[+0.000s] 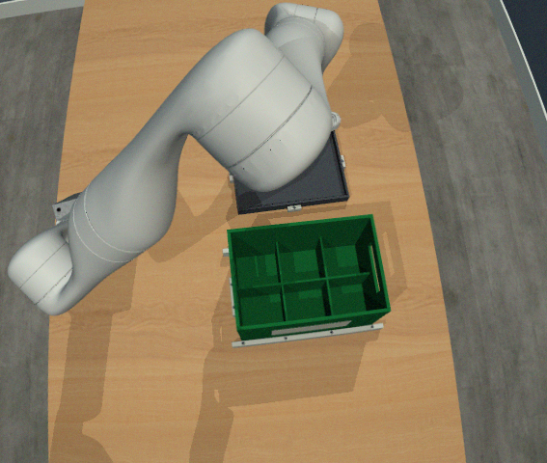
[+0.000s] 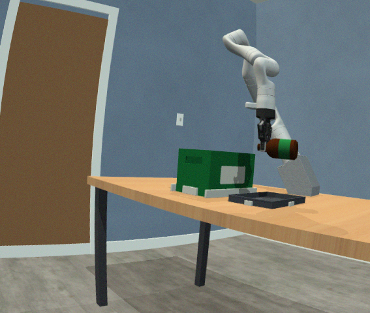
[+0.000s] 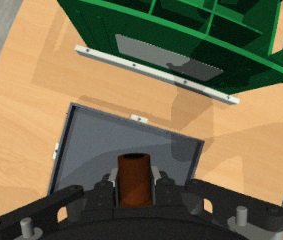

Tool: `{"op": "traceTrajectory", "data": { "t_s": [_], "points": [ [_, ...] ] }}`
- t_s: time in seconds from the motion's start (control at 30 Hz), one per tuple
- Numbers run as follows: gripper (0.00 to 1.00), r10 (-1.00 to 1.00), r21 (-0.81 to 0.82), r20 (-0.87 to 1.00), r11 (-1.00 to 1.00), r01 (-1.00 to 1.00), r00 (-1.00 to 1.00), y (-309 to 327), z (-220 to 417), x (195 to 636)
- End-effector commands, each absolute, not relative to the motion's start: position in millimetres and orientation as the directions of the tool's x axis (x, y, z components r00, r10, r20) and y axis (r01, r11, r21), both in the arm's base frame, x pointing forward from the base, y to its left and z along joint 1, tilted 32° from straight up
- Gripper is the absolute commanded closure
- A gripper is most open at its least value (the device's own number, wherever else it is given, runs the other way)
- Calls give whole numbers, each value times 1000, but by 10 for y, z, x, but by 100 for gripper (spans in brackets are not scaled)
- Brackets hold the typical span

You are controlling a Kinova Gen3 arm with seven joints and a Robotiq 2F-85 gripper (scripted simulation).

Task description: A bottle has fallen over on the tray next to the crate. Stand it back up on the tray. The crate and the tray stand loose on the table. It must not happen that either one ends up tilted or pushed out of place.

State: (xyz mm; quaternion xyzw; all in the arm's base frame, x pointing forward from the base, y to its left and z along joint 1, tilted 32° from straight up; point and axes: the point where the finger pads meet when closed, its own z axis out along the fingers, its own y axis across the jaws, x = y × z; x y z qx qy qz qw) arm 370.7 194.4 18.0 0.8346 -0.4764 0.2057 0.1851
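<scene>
My gripper (image 2: 262, 147) is shut on the neck of a brown bottle (image 2: 280, 149) with a green label. It holds the bottle lying sideways, high above the dark grey tray (image 2: 266, 199). In the wrist view the bottle's neck (image 3: 135, 179) sits between the fingers, over the tray (image 3: 124, 150). In the overhead view the arm hides the gripper and the bottle; only part of the tray (image 1: 308, 186) shows. The green crate (image 1: 307, 275) with several empty compartments stands beside the tray.
The crate (image 2: 215, 171) stands left of the tray in the side view, on pale base strips. The arm's grey base (image 2: 297, 175) rises behind the tray. The table edge runs close to the crate's near side.
</scene>
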Motion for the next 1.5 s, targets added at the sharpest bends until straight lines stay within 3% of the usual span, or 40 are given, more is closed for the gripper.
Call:
{"op": "traceTrajectory", "data": {
  "t_s": [0.0, 0.9, 1.47],
  "points": [
    [100, -719, 111, 519, -479, -871, 462, 1953, 185, 3709],
    [100, -715, 116, 518, -485, -867, 470, 1953, 185, 3708],
    [100, -606, 216, 485, -616, -757, 631, 1952, 184, 3708]
  ]
}}
